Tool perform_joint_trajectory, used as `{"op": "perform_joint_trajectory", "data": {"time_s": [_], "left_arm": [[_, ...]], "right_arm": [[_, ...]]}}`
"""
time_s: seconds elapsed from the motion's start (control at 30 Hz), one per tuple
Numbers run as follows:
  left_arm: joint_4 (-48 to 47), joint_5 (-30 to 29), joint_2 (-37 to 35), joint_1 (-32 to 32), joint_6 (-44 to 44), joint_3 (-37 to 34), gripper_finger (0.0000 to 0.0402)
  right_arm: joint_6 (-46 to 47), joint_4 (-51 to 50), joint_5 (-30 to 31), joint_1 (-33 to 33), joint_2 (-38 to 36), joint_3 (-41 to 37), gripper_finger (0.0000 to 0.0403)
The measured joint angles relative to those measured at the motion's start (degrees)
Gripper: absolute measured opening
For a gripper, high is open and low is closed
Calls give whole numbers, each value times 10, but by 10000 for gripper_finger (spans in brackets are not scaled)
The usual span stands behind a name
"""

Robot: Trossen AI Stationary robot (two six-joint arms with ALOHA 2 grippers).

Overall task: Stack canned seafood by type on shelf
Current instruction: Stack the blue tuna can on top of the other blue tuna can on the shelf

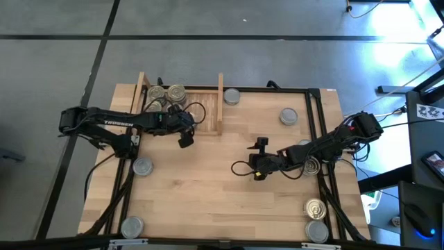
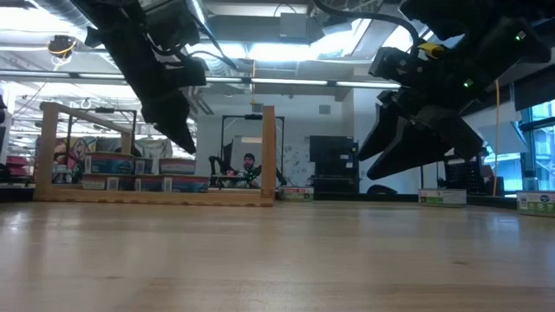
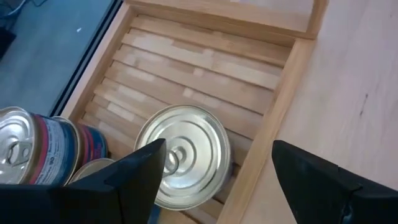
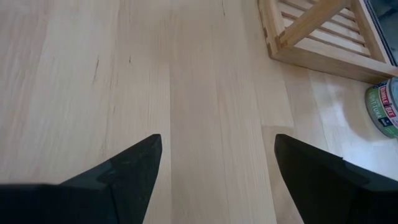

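- Pale wooden surface [image 1: 208,173] on a grey floor, black frame rails along its edges, a lit room with a seated person showing beyond the shelf in the low view.
- Light-wood shelf [image 1: 205,104] with slatted base and two upright side boards, at the far edge of the surface.
- Inside the shelf, against its left side board: a cluster of tins [image 1: 166,97], some stacked, labels banded blue and red in the left wrist view; rest of the slats bare.
- Nearest of that cluster, a golden pull-tab tin [image 3: 183,152], flat on the slats, touching a labelled tin [image 3: 34,152] beside it.
- Left pincer [image 1: 185,135] raised just in front of the shelf's near edge, over the cluster end; fingers [image 3: 124,180] spread apart, nothing between them.
- Right pincer [image 1: 258,158] well clear of the shelf, out over the bare middle of the surface, lifted off the wood; fingers [image 4: 118,174] spread wide, gripping nothing.
- Just outside the shelf's right side board: one grey-topped tin [image 1: 232,96].
- Further right of the shelf: another grey-topped tin [image 1: 288,117]; two more partly hidden under the right arm.
- Well in front of the shelf, near the surface's right corner: a golden tin [image 1: 316,207] and a grey one [image 1: 317,230], close together.
- In front of the shelf on its left side: a grey tin [image 1: 142,166], and another [image 1: 132,226] at the near edge.
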Motion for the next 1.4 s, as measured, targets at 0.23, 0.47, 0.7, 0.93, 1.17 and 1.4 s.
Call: {"op": "perform_joint_trajectory", "data": {"time_s": [0.23, 0.47, 0.7, 0.93, 1.17, 1.4], "left_arm": [[-15, 61, 34, 34, -45, 0, 292], [21, 77, 82, 69, -36, 0, 292], [100, 80, 133, 124, -26, 1, 292], [168, 75, 172, 147, -19, 3, 292], [212, 57, 176, 151, -13, 0, 292], [266, 21, 172, 180, 13, -1, 292]], "right_arm": [[-13, 25, -4, 0, 20, -1, 312], [-21, 40, 0, 0, 36, 0, 312], [-32, 50, 0, 0, 36, 0, 312], [-32, 46, 0, 0, 36, 0, 312], [-32, 48, 0, 0, 36, 0, 312], [-30, 50, 0, 0, 36, 0, 312]]}}
